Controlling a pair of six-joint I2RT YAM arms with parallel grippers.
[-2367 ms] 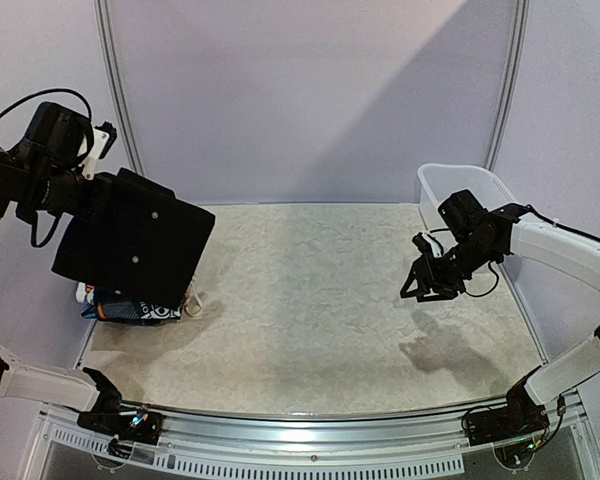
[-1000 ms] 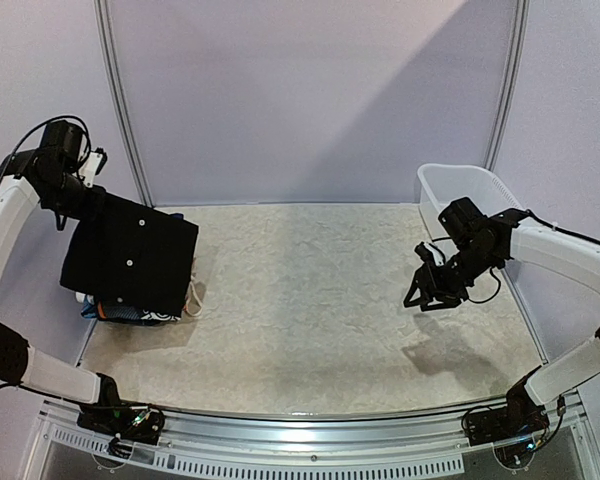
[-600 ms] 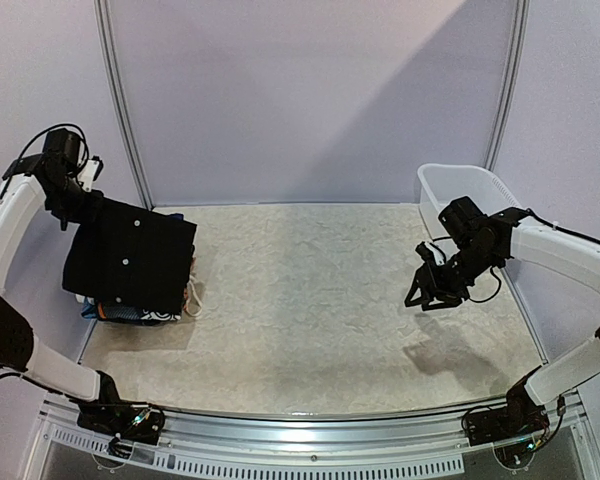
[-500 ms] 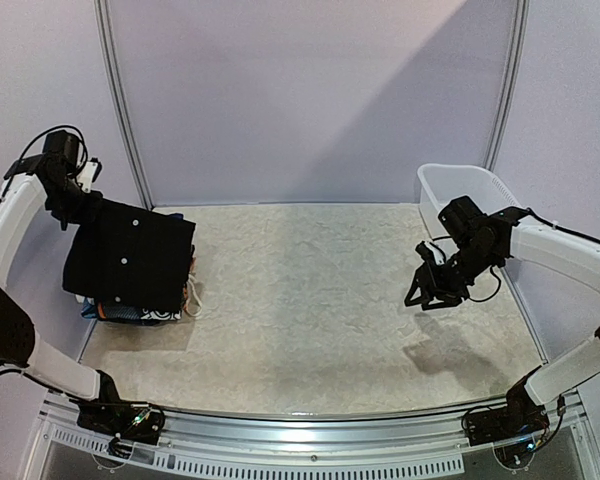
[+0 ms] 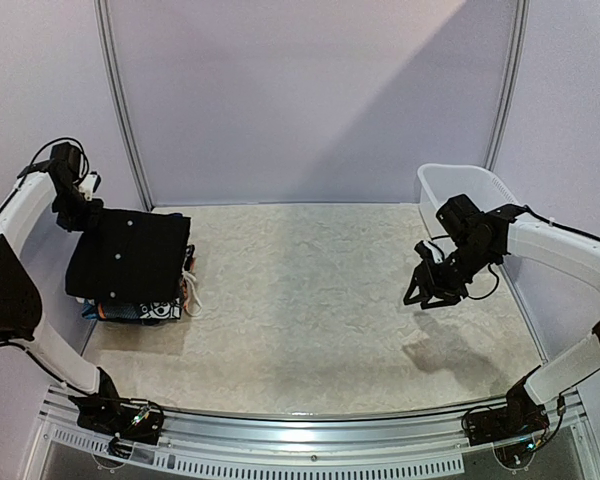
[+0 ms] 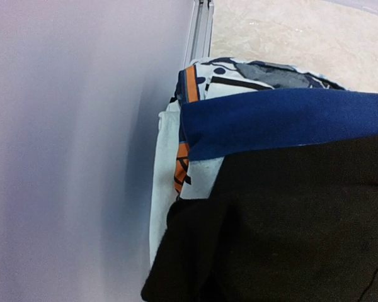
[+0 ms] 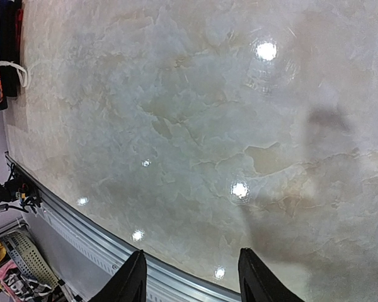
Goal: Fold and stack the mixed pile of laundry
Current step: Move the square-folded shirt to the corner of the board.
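Observation:
A large black garment (image 5: 128, 258) lies folded on top of the laundry stack at the table's left edge. My left gripper (image 5: 83, 212) is at its far left corner, shut on the cloth. In the left wrist view the black garment (image 6: 290, 226) covers my fingers. Under it show a navy blue garment (image 6: 283, 119), a cartoon-print garment with orange bits (image 6: 239, 72) and a white piece (image 6: 164, 182). The cartoon print (image 5: 145, 311) peeks out at the stack's front. My right gripper (image 5: 430, 290) hovers open and empty over bare table (image 7: 192, 280). No striped garment shows.
A white plastic tub (image 5: 470, 185) stands at the back right, just behind my right arm. The stack sits close against the left wall and its metal post (image 6: 201, 25). The table's metal front rail (image 7: 82, 220) shows below my right gripper.
My left gripper has lowered the black garment from the air onto the stack and drawn back toward the left wall. The right arm has hardly moved.

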